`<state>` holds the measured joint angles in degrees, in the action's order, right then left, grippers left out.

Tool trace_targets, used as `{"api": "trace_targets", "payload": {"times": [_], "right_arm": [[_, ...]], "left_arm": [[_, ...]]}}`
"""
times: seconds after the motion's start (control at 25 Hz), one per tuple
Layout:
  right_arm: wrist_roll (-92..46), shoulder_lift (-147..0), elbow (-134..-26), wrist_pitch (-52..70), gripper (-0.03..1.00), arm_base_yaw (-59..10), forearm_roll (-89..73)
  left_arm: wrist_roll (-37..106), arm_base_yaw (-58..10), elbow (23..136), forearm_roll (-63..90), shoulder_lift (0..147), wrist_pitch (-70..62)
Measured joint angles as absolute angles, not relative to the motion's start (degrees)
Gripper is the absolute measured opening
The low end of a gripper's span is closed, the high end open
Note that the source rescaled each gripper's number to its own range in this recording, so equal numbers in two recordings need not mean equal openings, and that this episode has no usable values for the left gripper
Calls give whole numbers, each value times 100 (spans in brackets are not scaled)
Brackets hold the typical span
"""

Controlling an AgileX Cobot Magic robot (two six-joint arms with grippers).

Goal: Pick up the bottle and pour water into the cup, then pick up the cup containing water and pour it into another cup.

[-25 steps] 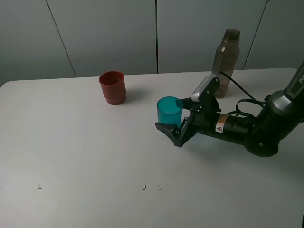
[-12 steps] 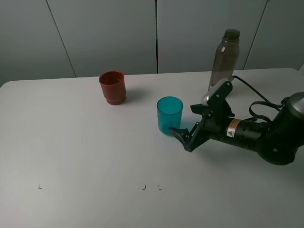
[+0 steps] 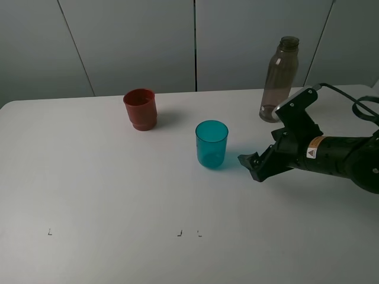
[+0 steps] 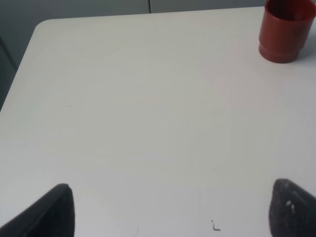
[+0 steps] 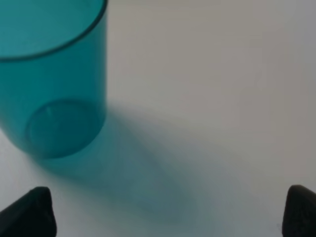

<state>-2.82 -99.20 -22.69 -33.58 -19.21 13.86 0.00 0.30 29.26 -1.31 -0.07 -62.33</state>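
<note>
On the white tabletop (image 3: 106, 177) the teal cup (image 3: 211, 144) is standing upright near the middle, with nothing gripping it. Just to its right the right gripper (image 3: 253, 164) is lying low over the surface, its fingers (image 5: 29, 210) spread wide apart and empty — the cup is sitting ahead of the tips, apart from them, as the right wrist view is showing. Behind that arm, the bottle (image 3: 279, 80) is standing upright at the far edge, uncapped. Well to the left of the teal cup and farther back, the red cup (image 3: 140, 109) is standing upright too. In the left wrist view the left gripper (image 4: 170, 210) is hovering over bare tabletop with its two fingers (image 4: 54, 212) set wide apart — holding nothing, the red cup well beyond them.
</note>
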Motion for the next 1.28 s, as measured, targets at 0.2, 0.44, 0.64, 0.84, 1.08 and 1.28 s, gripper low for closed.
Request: {"api": "trace_targets", "payload": {"times": [0.2, 0.44, 0.64, 0.84, 1.08, 1.28], "right_arm": [[0, -8209, -2323, -1711, 100, -1921, 940], [198, -5837, -3186, 1661, 100, -1921, 452], [572, -4397, -3795, 3744, 100, -1921, 626], [839, -3065, -3804, 5128, 100, -1921, 822], [939, -1584, -3804, 6280, 100, -1921, 546], [1046, -545, -3804, 6732, 100, -1921, 341]], "left_arm": [[0, 30, 2926, -131, -7, -6233], [0, 30, 2926, -131, -7, -6233], [0, 30, 2926, -131, -7, -6233], [0, 30, 2926, -131, -7, -6233], [0, 30, 2926, -131, -7, -6233], [0, 30, 2926, -131, -7, -6233]]}}
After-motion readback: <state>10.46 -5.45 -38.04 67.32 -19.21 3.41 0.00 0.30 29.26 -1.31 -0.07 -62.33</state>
